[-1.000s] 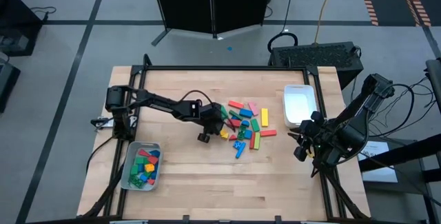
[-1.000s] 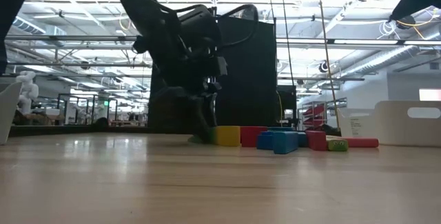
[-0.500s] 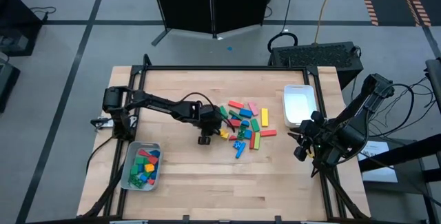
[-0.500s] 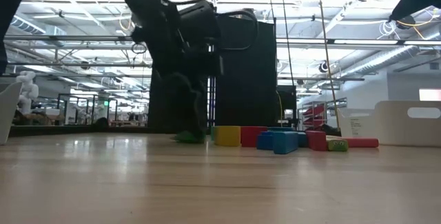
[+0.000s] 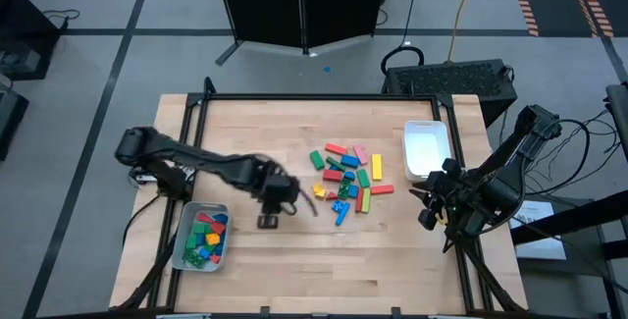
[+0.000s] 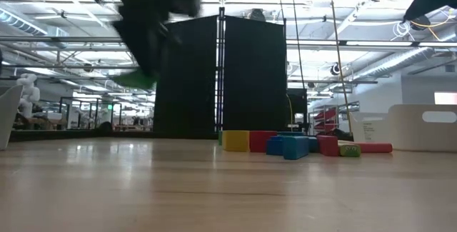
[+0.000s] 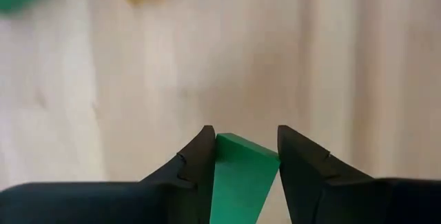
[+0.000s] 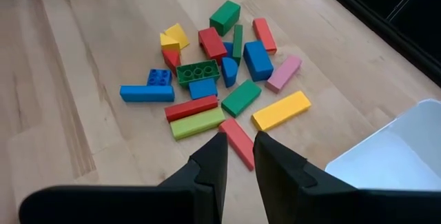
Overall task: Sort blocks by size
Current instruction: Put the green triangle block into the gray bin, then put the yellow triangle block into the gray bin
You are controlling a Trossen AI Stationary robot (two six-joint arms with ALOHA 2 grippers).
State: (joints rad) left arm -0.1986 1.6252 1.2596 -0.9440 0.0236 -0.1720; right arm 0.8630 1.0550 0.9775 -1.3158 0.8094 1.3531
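Blocks (image 5: pixel 345 179) lie in a loose heap on your table (image 5: pixel 294 250), between the two trays: smooth plastic bars and short cubes in red, green, blue, yellow, pink and lime, some with studs on top. One green block (image 7: pixel 236 176) is off the table, clamped between the fingers of your left gripper (image 7: pixel 241 156), which hangs on the side of the heap toward the grey tray (image 5: pixel 181 245). In the low view it sits well above the table, blurred, with a green patch under it. The jaws stand partly apart, filled by the block's width; its flat faces press against both dark pads.

That grey tray, near the table's front corner on the left arm's side, already holds a jumble of red, green, blue and yellow blocks. The white tray (image 5: pixel 428 149) on the far side of the heap shows a bare pale floor.

Your table is pale wood with visible plank seams, framed by a black rail. Around it you see grey floor with dark lines, and a black cabinet (image 5: pixel 299 5) behind the table. The low view shows a bright hall with ceiling trusses.

Your right gripper (image 8: pixel 238 149) waits just in front of the white tray, over the table, its jaws a narrow slit apart and holding nothing.
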